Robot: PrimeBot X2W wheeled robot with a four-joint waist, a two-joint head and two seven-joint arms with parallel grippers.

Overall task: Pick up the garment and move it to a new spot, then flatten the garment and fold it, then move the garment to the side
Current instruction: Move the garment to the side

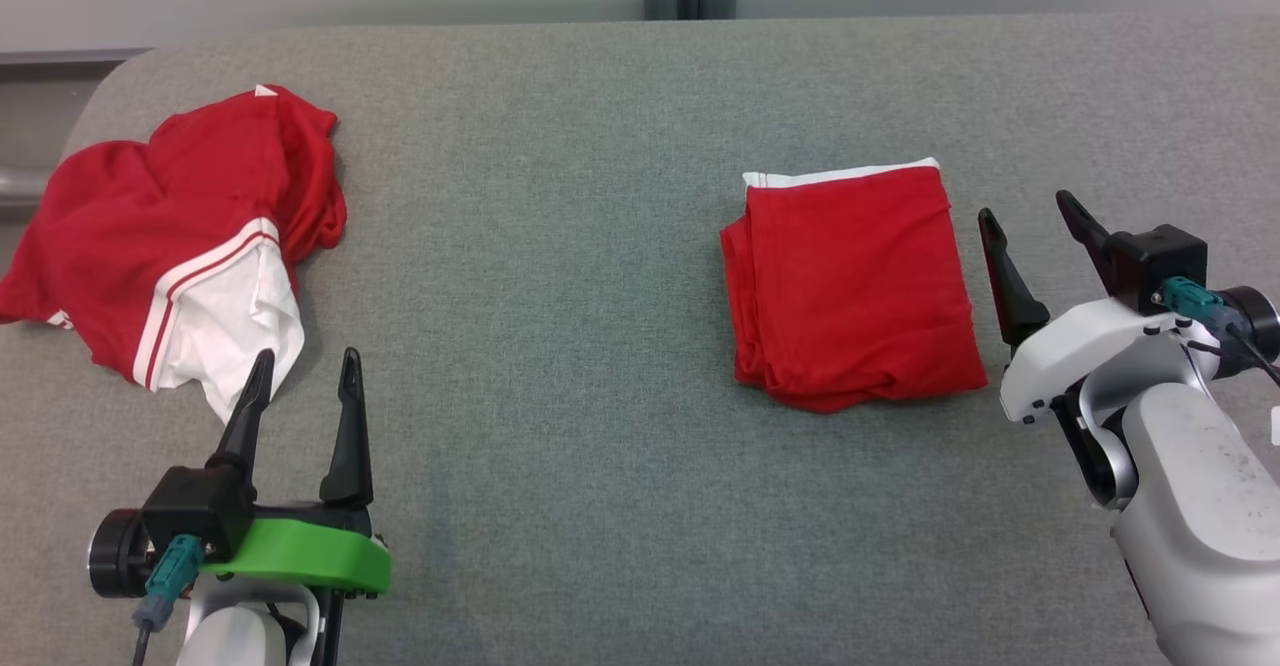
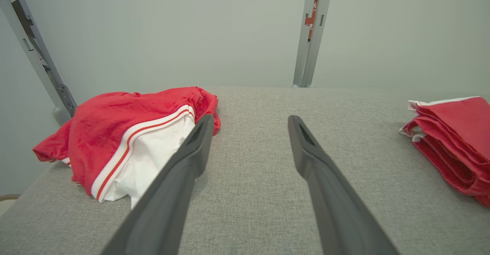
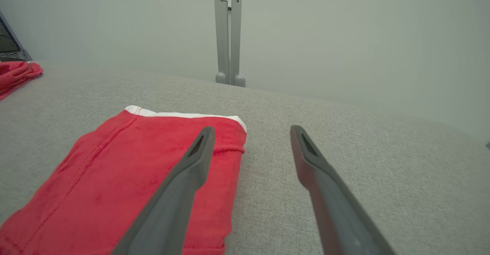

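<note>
Both tools stand open and empty: your left tool at 7 o'clock, just beside the crumpled garment; your right tool at 3 o'clock, beside the folded garment. You have two red garments on the grey counter. Your left wrist view shows the folded one's layers edge-on; the head view shows its flat top.

Head overhead; wrists low; shared folded garment
</note>
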